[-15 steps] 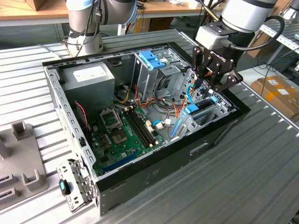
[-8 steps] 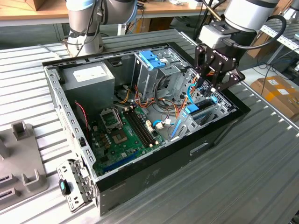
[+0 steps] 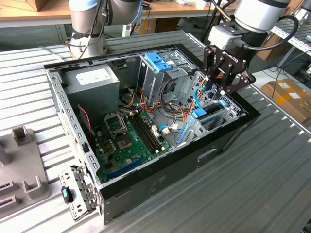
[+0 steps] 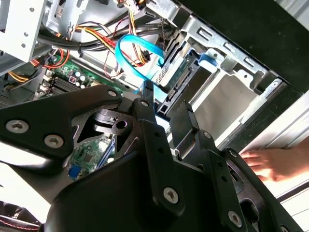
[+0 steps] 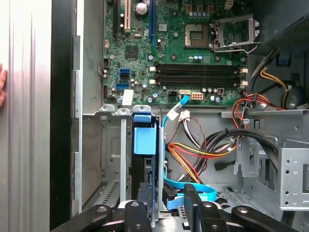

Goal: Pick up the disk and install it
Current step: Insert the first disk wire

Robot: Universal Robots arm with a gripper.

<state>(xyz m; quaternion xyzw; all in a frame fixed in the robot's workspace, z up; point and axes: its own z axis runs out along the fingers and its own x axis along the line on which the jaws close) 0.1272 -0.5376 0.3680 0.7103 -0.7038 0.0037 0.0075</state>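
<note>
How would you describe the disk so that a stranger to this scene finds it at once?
Take the open computer case and go to its end at the exterior view's right, under the gripper. There the disk sits in a grey metal bay. Its flat light-blue carrier marks it out from the thin blue cable alongside and the blue handle atop the tall cage.
</note>
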